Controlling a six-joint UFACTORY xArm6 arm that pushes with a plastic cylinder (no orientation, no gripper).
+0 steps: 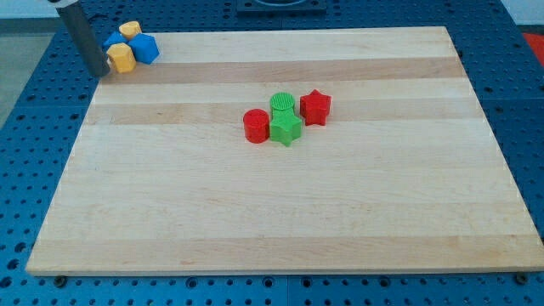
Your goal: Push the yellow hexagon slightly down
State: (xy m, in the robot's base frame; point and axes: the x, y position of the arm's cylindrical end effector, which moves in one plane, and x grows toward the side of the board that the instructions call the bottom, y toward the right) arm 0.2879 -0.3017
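Note:
The yellow hexagon (121, 58) sits near the board's top left corner, touching a blue block (146, 48) on its right. A second yellow block (129, 30) lies just above, with another blue block (113, 40) beside it. My tip (102, 73) is at the board's left edge, just left of and slightly below the yellow hexagon, close to touching it. The dark rod runs up from it to the view's top left.
A cluster sits at mid-board: a red cylinder (256, 126), a green cylinder (283, 104), a green star (286, 128) and a red star (315, 107). The wooden board (280, 221) lies on a blue perforated table.

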